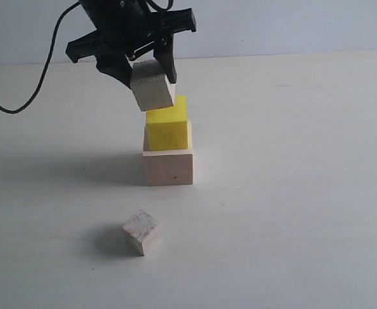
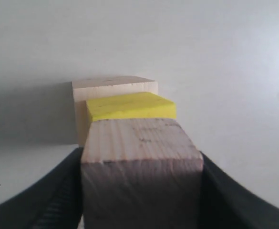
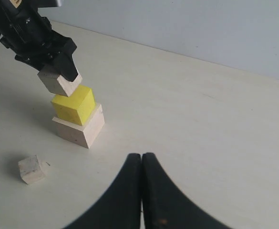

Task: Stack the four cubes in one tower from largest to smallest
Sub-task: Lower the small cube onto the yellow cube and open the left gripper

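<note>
Nearest the exterior camera, the loose small cube (image 1: 142, 232) lies alone on the table (image 1: 291, 193), turned corner-on and well apart from the stack. Behind it stands the large pale cube (image 1: 168, 166) with the yellow cube (image 1: 167, 128) seated on top, slightly skewed to it in the right wrist view. Above the yellow cube's rear left part hangs the held small cube (image 1: 153, 85), clamped between the fingers of the left gripper (image 1: 151, 71), which are parted only by the cube's width. The cube is tilted, one lower corner close to the yellow top; contact cannot be confirmed. Risk, as judged: released at this tilt and off centre, it would land on an edge and roll off, or a descent could push the yellow cube askew. Levelling and centring seem required first. The table is bare to the left, right and rear of the stack, and the rear edge and wall (image 1: 291, 26) are distant. The right gripper (image 3: 142, 191) is pressed closed, empty, and well clear.
</note>
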### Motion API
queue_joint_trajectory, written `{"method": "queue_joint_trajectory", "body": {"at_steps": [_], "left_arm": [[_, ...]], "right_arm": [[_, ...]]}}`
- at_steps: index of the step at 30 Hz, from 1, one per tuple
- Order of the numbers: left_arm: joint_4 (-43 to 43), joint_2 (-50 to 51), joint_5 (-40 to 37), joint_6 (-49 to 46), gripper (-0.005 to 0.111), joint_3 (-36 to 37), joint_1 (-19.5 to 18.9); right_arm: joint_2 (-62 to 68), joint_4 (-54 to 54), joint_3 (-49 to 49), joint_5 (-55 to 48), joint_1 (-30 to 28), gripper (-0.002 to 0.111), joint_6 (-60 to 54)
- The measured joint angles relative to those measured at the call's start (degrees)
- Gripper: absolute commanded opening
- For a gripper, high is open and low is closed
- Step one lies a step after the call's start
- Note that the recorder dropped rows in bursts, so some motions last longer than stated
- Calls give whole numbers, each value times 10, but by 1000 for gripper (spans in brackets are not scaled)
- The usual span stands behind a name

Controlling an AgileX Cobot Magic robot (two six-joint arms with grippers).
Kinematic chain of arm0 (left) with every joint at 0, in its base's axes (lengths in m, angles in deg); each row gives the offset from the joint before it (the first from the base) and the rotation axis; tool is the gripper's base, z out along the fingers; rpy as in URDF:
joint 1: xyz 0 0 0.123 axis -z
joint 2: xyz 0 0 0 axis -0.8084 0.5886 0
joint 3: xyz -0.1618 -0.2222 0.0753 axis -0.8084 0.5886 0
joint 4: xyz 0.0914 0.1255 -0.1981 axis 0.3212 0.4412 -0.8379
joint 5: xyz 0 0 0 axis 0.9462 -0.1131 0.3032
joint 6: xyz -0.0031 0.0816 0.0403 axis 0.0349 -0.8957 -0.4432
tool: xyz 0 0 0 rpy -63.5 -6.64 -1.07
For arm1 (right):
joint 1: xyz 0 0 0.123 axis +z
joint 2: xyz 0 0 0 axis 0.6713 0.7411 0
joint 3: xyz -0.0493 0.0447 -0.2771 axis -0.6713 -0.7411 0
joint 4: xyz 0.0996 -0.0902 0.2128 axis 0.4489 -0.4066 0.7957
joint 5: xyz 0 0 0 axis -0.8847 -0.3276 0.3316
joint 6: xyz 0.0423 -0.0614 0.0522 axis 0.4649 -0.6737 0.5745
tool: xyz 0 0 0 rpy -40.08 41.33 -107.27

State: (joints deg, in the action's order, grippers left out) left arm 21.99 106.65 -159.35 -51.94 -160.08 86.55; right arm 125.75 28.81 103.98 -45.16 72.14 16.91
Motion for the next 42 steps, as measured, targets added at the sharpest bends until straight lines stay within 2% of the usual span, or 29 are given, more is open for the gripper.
{"method": "queue_joint_trajectory", "body": {"at_steps": [8,15,42], "left_arm": [[25,0,0,20,0,0,40],[77,0,0,52,0,0,40],[79,0,0,84,0,0,40]], "right_arm": [[0,0,0,0,0,0,0],[0,3,0,0,0,0,0],[0,12,0,3,0,0,1]]}}
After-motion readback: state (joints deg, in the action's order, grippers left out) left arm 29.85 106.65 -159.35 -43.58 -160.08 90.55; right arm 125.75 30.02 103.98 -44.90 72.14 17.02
